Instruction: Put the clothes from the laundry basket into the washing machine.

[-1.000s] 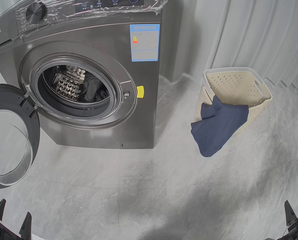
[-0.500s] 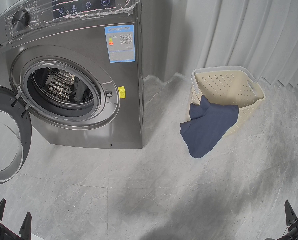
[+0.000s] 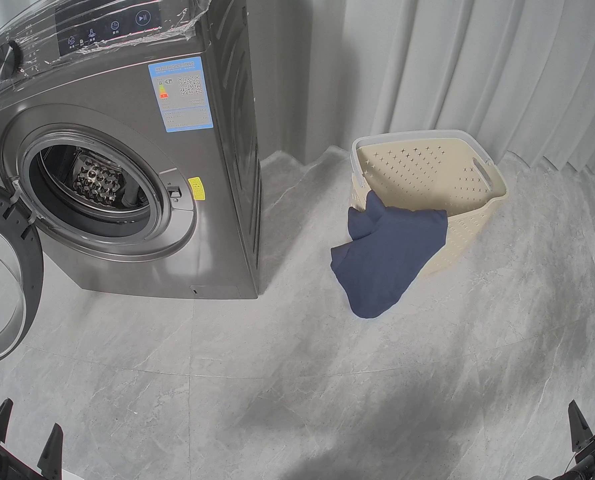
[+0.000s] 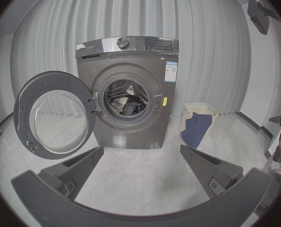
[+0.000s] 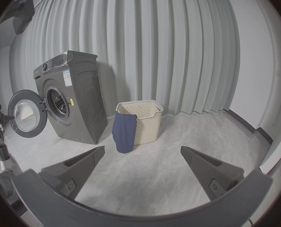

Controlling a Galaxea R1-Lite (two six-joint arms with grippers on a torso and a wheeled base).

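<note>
The navy cloth (image 3: pixel 385 258) hung over the laundry basket (image 3: pixel 424 168) rim, right of centre, with its tail on the floor. The washing machine (image 3: pixel 144 248) sat upper left, door (image 3: pixel 34 261) open, dark clothes (image 4: pixel 131 107) inside. The left gripper (image 4: pixel 140 150) and right gripper (image 5: pixel 142 148) were both spread wide, holding nothing.

Upper left: washing machine (image 3: pixel 211 168), door (image 3: pixel 32 261) open at left edge. Centre right: laundry basket (image 3: pixel 472 220), cloth (image 3: pixel 384 261) draped over its rim.
</note>
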